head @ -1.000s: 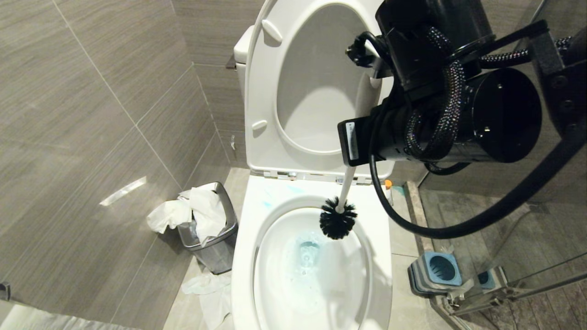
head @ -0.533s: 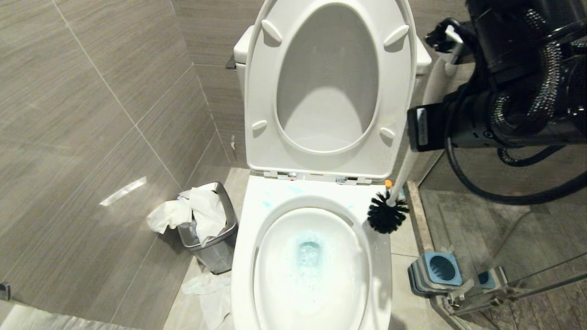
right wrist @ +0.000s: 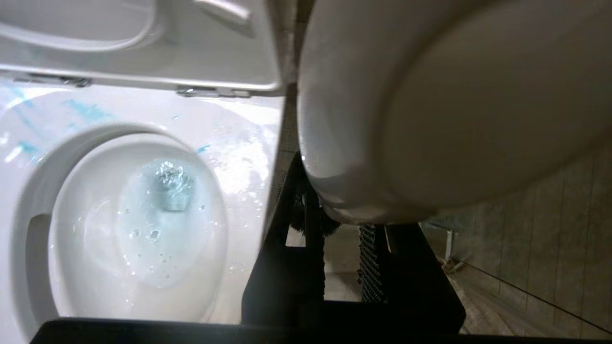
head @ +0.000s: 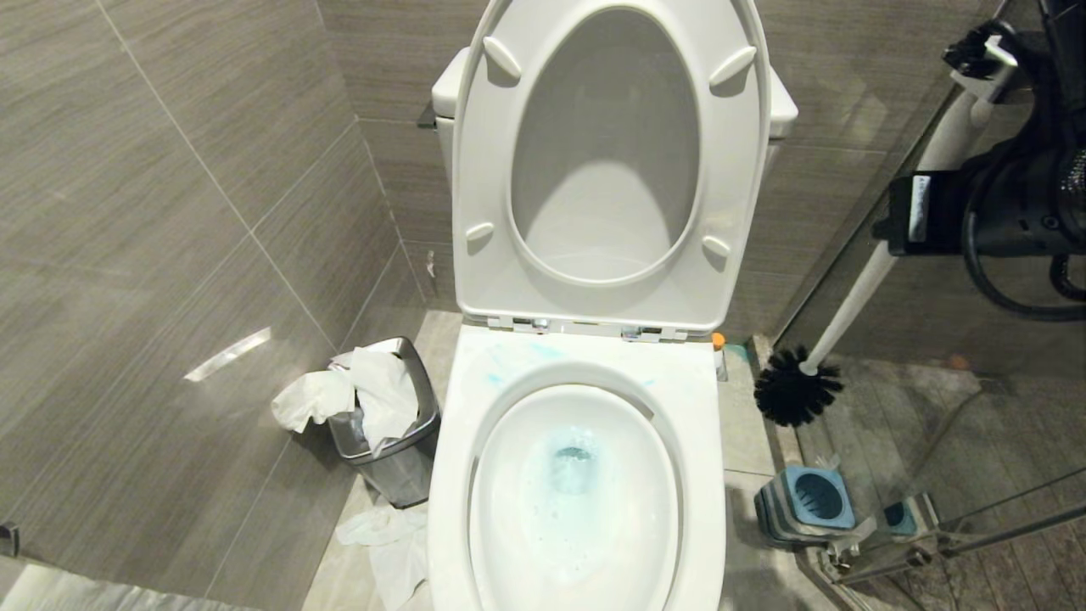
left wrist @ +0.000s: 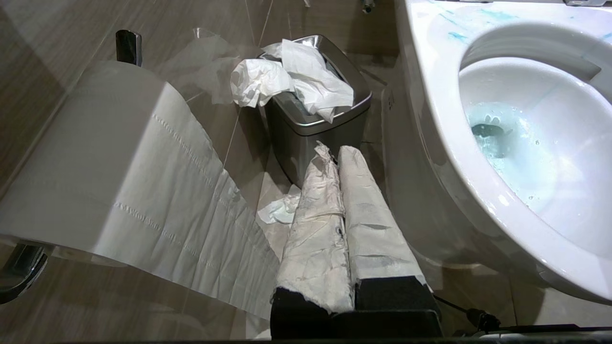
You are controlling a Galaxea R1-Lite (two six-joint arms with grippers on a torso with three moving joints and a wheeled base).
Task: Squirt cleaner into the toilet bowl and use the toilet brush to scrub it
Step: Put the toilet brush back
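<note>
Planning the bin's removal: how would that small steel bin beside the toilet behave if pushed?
The steel bin looks narrow and small, so probably light and apt to tip or slide on the tiles. The crumpled tissue heaped over its rim would likely spill out.

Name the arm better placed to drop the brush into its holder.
Right. The right gripper holds the brush, bristles hanging above and behind the holder. The left gripper sits shut by the bin, across the toilet bowl.

A steel bin (head: 392, 441) is sitting at lower left, overflowing with crumpled tissue (head: 344, 392). A grey-and-blue brush holder (head: 806, 502) is standing at lower right on the floor.
</note>
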